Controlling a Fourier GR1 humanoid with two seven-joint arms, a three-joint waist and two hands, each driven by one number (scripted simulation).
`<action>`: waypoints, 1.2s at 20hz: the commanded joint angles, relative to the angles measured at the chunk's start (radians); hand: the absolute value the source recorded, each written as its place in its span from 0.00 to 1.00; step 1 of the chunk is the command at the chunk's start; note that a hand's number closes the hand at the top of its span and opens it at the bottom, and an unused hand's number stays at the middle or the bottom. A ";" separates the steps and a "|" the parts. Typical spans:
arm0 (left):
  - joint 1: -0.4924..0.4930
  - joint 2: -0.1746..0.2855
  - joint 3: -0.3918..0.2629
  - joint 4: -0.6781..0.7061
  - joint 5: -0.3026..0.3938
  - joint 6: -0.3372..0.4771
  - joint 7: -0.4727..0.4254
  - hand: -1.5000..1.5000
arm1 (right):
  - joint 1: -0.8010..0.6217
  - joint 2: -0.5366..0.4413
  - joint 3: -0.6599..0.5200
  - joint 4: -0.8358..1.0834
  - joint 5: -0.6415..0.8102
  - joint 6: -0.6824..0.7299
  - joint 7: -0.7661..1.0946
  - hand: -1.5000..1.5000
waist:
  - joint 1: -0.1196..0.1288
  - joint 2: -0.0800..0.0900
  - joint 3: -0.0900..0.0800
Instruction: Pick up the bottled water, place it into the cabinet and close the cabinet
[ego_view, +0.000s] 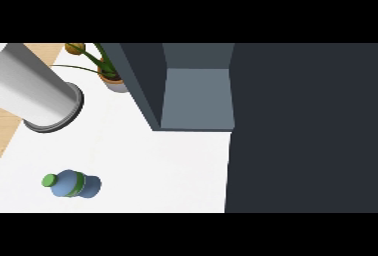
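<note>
White table (148, 155), open cabinet (196, 100) at the back, dark door (303, 130) swung out on the right. Bottle (71, 184) sat lower left, well apart from the cabinet, untouched. No hand showed, so I couldn't tell its state. Pick-up looked not yet started; the next move needed a reach to the bottle.

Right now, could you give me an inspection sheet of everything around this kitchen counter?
Surface: white counter, with a wood strip along its left edge.
Job's things: bottled water, blue with a green cap, on the counter at lower left, untouched; cabinet open, bottle not in it.
Clutter: potted plant beside the cabinet's left wall.
Hands: neither seen; one grey cylinder standing on the counter at upper left, no hand showing.
Cables: nothing seen.
Surroundings: dark panel fills the right side; cannot tell whether it is the cabinet's door.
</note>
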 joint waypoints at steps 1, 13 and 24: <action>0.105 -0.005 -0.034 -0.169 0.072 0.004 -0.033 0.00 | 0.097 0.001 -0.008 -0.129 -0.043 0.012 0.025 0.00 | -0.002 -0.001 0.000; 0.077 -0.006 -0.039 -0.018 0.066 0.010 -0.114 0.00 | 0.234 -0.002 -0.029 -0.199 -0.074 0.087 -0.034 0.00 | -0.014 0.006 -0.001; -0.063 -0.005 0.073 0.186 0.171 0.026 -0.116 0.00 | 0.358 -0.005 -0.065 -0.193 -0.101 0.184 -0.169 0.00 | -0.028 0.007 -0.001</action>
